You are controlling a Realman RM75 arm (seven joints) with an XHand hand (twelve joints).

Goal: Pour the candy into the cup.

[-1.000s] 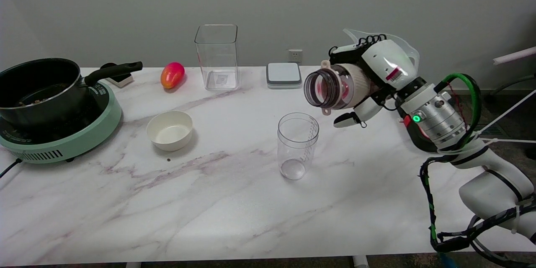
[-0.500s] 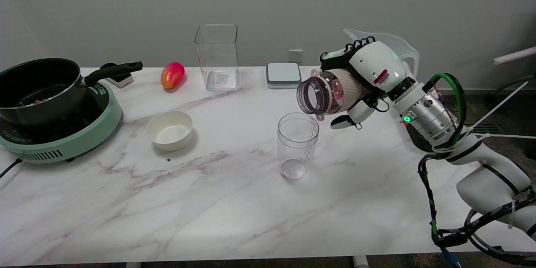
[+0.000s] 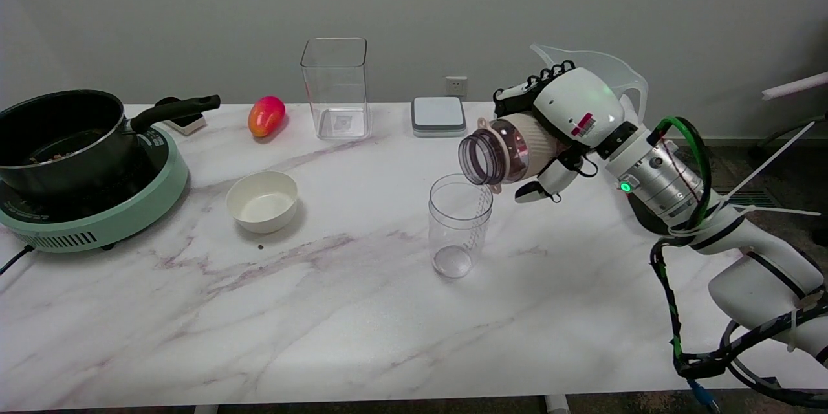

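Relative to the right hand (image 3: 564, 123), the counts are: one jar (image 3: 501, 150) in its grip and one clear cup (image 3: 458, 223) just below the jar mouth. Farther to the hand's left stand one white bowl (image 3: 262, 200), one tall clear container (image 3: 335, 87), one red-orange fruit (image 3: 266, 115), one grey box (image 3: 438, 116), one black pot (image 3: 61, 136) and one green cooker (image 3: 97, 217).

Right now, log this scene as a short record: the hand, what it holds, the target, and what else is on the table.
right hand: grips the candy jar
candy jar: tipped on its side, open mouth toward the cup's rim, pink candy visible inside
cup: clear, upright on the table, no candy seen in it
pour: not yet begun
bowl: white, left of the cup
pot: black, on the green cooker
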